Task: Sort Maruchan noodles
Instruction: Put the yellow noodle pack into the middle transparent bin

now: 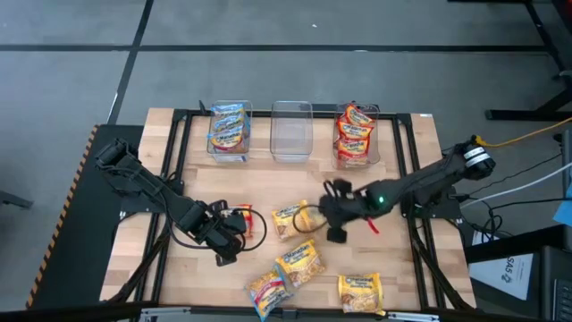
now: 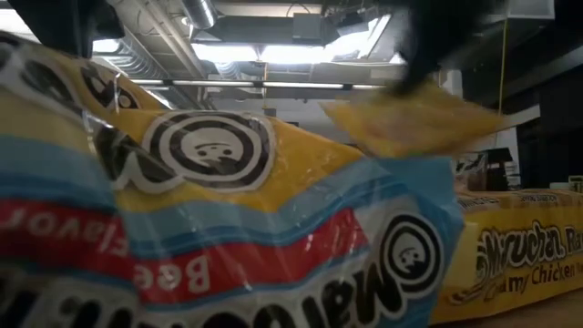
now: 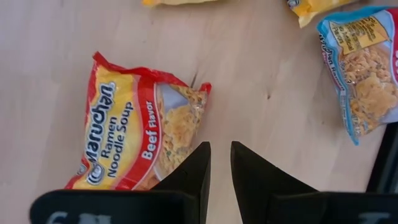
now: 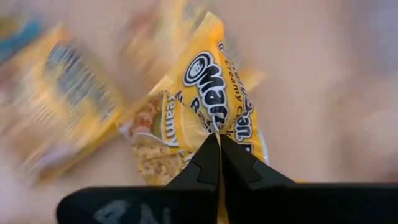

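Observation:
My right gripper (image 4: 217, 140) is shut on a yellow Maruchan noodle packet (image 1: 291, 219), held above the middle of the table; the low view shows this packet (image 2: 410, 123) in the air. My left gripper (image 3: 221, 155) hovers over the table's left half, fingers a little apart with bare wood between them, beside a red beef packet (image 3: 134, 134) lying flat. Three more packets lie flat near the front edge: a yellow one (image 1: 299, 262), a blue-trimmed one (image 1: 268, 291) and a yellow one (image 1: 360, 291). My right gripper pinches a puckered fold of the yellow packet's wrapper (image 4: 214, 127) between its two fingertips. The fingers slant down from the table's right side. The packet hangs tilted below them, clear of the table.
Three clear bins stand in a row at the far edge: the left bin (image 1: 229, 130) holds blue-trimmed packets, the middle bin (image 1: 291, 134) shows nothing inside, the right bin (image 1: 356, 136) holds red ones. A packet (image 2: 228, 228) lies right in front of the low camera.

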